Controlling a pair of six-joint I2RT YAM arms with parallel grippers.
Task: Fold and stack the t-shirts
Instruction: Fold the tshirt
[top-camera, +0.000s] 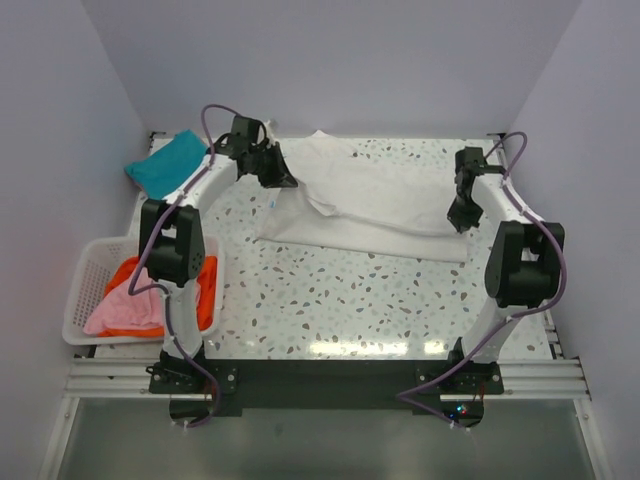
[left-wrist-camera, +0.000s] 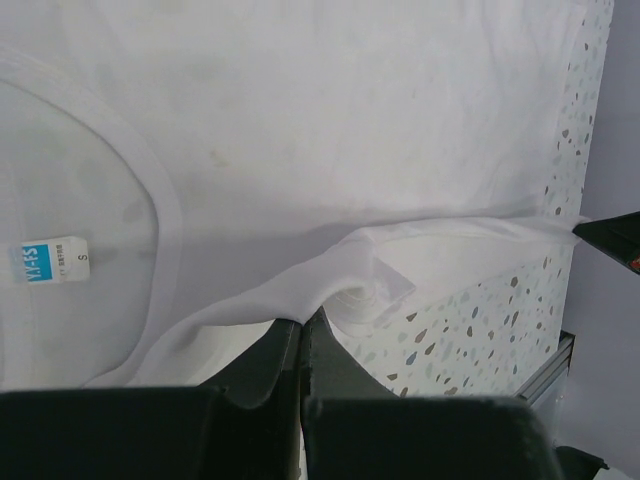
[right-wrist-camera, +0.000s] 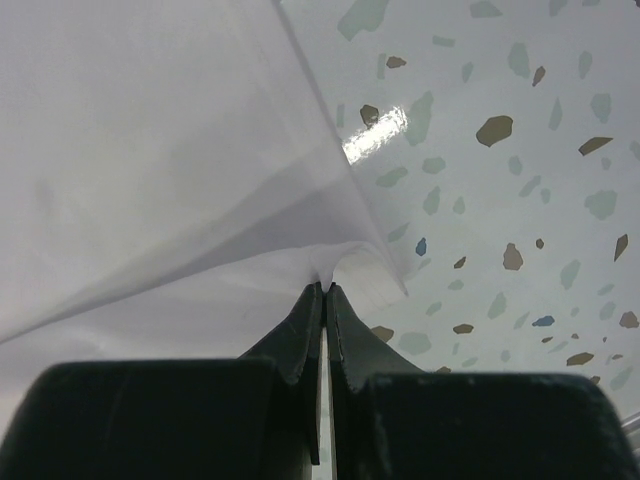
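We see the white t-shirt (top-camera: 385, 205) lying across the far half of the table (top-camera: 350, 300), its long side running roughly from the far left towards the right edge. Part of it near the far-left side is turned over on itself in a loose fold, and the rest lies fairly flat on the speckled surface.

The left gripper (top-camera: 288, 184) is at the shirt's left end, towards the far-left corner. In the left wrist view its fingers are pressed together on a raised ridge of the white cloth, so it is pinching the shirt's edge. Beside that ridge we see the ribbed collar (left-wrist-camera: 165, 215) curving down and a small neck label (left-wrist-camera: 50, 262) with blue print and the letter S.

The right gripper (top-camera: 459, 224) is at the shirt's right end, near the right edge of the table. In the right wrist view its fingers are also pressed together, with a thin fold of the white cloth caught between the tips and drawn up off the table into a small peak.

The teal t-shirt (top-camera: 168, 165) lies bunched at the far-left corner of the table, apart from the white one. A white lattice basket (top-camera: 80, 290) stands at the left edge, beside the left arm. In it we see the pink t-shirt (top-camera: 125, 308) crumpled on top of the orange t-shirt (top-camera: 207, 300), which lies inside the basket's right rim.
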